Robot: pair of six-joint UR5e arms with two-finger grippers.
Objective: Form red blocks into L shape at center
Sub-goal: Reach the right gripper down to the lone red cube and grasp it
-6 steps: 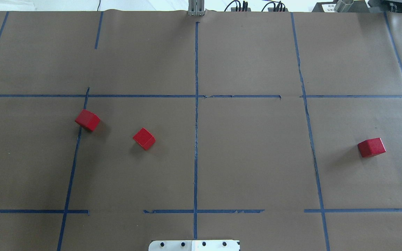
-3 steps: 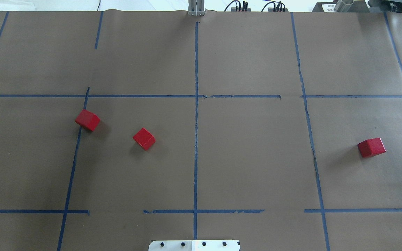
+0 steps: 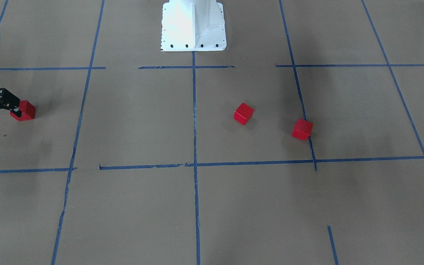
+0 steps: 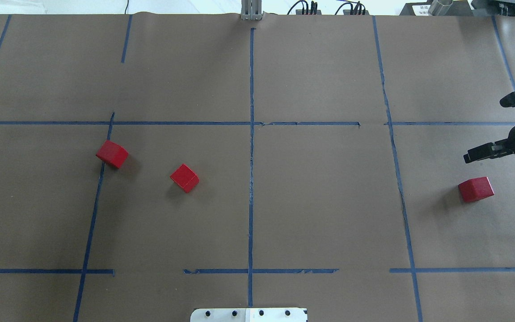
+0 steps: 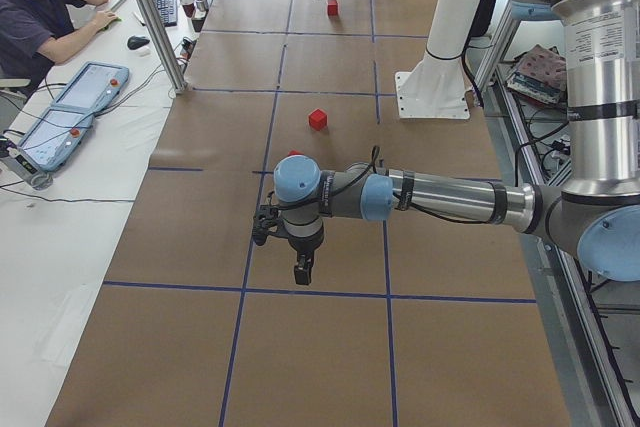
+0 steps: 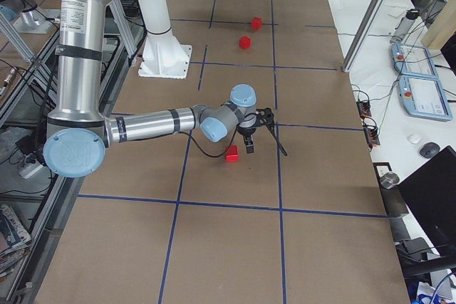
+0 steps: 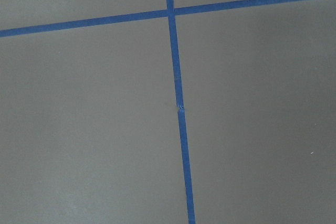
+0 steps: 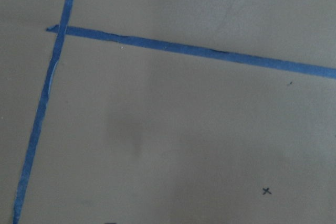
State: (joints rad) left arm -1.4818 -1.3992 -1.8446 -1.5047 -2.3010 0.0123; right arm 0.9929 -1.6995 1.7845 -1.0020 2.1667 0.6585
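Three red blocks lie apart on the brown paper: one at the left (image 4: 112, 154), one nearer the centre (image 4: 184, 177), one at the far right (image 4: 476, 189). My right gripper (image 4: 485, 129) reaches in from the right edge, open with its fingers wide apart, just beyond the far-right block (image 3: 23, 110); in the front view one finger overlaps that block's edge. My left gripper (image 5: 280, 257) hangs over bare paper at the table's left end, away from the blocks; I cannot tell whether it is open. Both wrist views show only paper and blue tape.
Blue tape lines divide the paper into a grid, with a centre line (image 4: 251, 179). The white robot base plate (image 4: 248, 314) sits at the near edge. A metal post (image 4: 251, 11) and cables stand at the far edge. An operator (image 5: 40, 7) sits beside the table.
My right gripper has come into the overhead view from the right edge, towards the far-right block. The three blocks have not moved.
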